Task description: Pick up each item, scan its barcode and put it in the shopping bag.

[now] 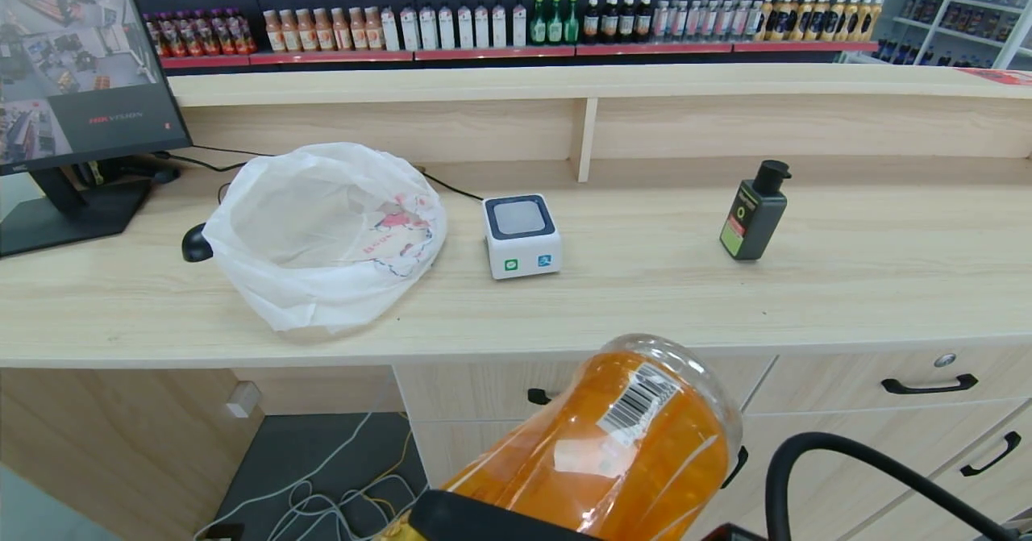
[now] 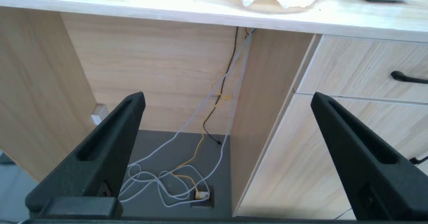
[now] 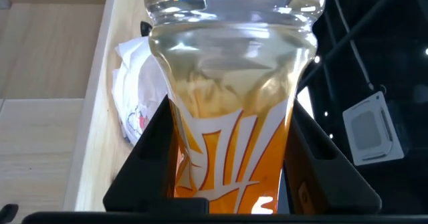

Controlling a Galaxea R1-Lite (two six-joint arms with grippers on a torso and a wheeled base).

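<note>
Right now: drink bottle in right pincer, scan not yet done

Nearest the camera, the orange drink bottle (image 1: 621,444) is pinched in the right gripper (image 3: 229,110), one finger on each side of the label. It is held off the counter, in front of its near edge. The long axis runs roughly 8 to 2 o'clock in the head view, clear base end toward 2. The barcode (image 1: 637,400) faces up at the camera, not at the scanner.

The left gripper (image 2: 227,102) is spread wide and holds nothing. It sits low, facing the gap under the counter with the loose cables (image 2: 180,177).

Key relation: the scanner box (image 1: 521,235) is at 11 o'clock from the bottle, window facing up. My read is the bottle needs rolling so the barcode looks down at it. The right arm is the one to use.

The white shopping bag (image 1: 322,235) is at 10 o'clock, mouth open, just left of the scanner. A dark pump bottle (image 1: 752,214) stands upright at 1 o'clock, well apart.

The wooden counter (image 1: 645,307) has drawers (image 1: 927,384) below. A black mouse (image 1: 196,244) touches the bag's left side, with a monitor (image 1: 81,57) at far 10 o'clock. Shelves of bottles (image 1: 500,25) run along 12.
</note>
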